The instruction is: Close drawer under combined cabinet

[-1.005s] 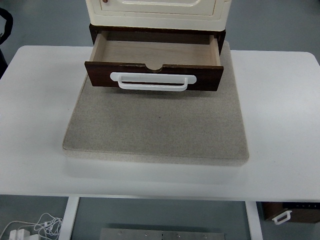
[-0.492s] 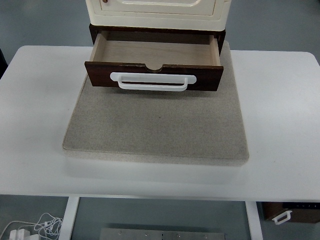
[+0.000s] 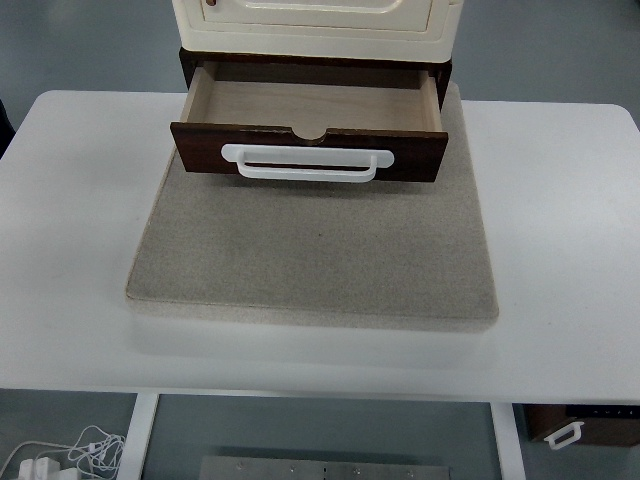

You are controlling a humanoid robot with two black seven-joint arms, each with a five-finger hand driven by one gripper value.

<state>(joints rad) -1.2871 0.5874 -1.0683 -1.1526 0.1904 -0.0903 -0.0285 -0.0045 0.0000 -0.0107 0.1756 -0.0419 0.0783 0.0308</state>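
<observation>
Neither hand is in view, so their state cannot be told; the drawer point(image 3: 310, 135) stands pulled out beneath the cabinet point(image 3: 315, 25), its long white handle point(image 3: 307, 163) crosswise, needing a push straight toward the cabinet.

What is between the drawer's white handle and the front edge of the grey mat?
Nothing. In the top view, the stretch of grey mat from the white handle on the open drawer to the mat's near edge is bare.
</observation>
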